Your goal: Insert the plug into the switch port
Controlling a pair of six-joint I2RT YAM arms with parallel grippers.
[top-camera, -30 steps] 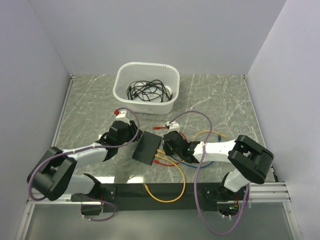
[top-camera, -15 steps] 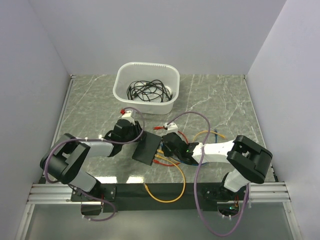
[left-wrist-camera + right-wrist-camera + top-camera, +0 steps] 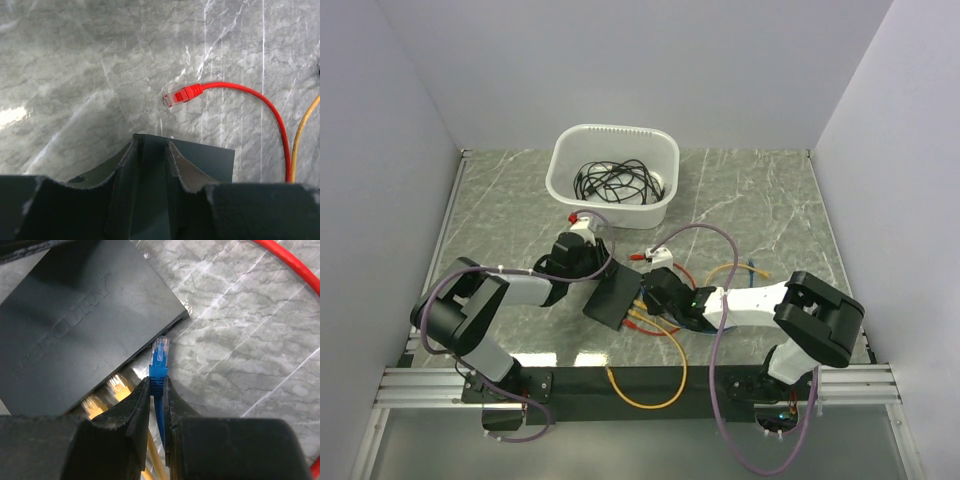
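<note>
Black switch (image 3: 615,297) sits centre frame up top, between both arms. Left wrist: left hand (image 3: 151,150) is barely parted at its edge, can't tell if it's pinching. Right wrist: right hand (image 3: 157,400) clamps the blue plug (image 3: 160,355), tip near the switch's right corner. I'd square it to a port before pushing.

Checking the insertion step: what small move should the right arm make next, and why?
Probably ease the blue plug toward the port edge of the switch: the right gripper pinches it, tip just short of that edge, beside the yellow plugs.
</note>
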